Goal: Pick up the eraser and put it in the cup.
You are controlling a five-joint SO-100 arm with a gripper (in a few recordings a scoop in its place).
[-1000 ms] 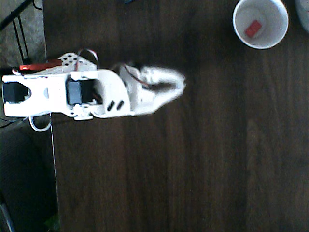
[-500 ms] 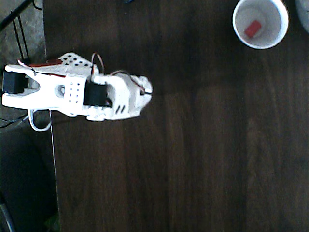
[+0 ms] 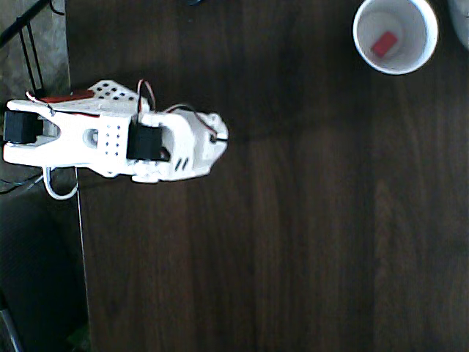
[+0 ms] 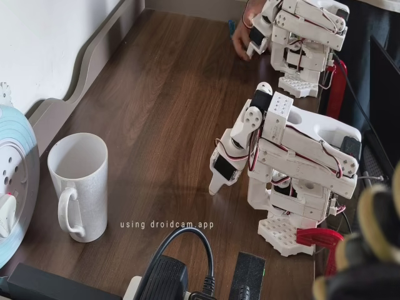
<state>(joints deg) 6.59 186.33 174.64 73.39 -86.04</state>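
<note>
The eraser [image 3: 384, 44] lay inside the cup [image 3: 396, 9] on its pale bottom, left of centre in the overhead view, w/ the cup standing upright near one corner of the dark wood surface [image 3: 293, 242]. By the look of it, the placing part of the task was done. The eraser was a tiny pink-red block, prob. light, a bit rubbery & grippy rather than slippery, not fragile; if it needed taking again, best hold would be across its short sides, approx. mid-length, though the cup wall would crowd the fingers. Its long axis ran diagonally in the overhead view, one end toward the cup's upper-right rim, the other toward lower-left; it seemed to lie flat, broad face up. In the fixed view the cup [image 4: 80, 187] showed a handle toward the camera; its inner bottom wasn't visible from there. The gripper [image 4: 220, 176] was folded back close to the arm's base at the opposite edge, well apart from the cup, pointing down toward the surface; it looked closed or nearly so & held nothing.
</note>
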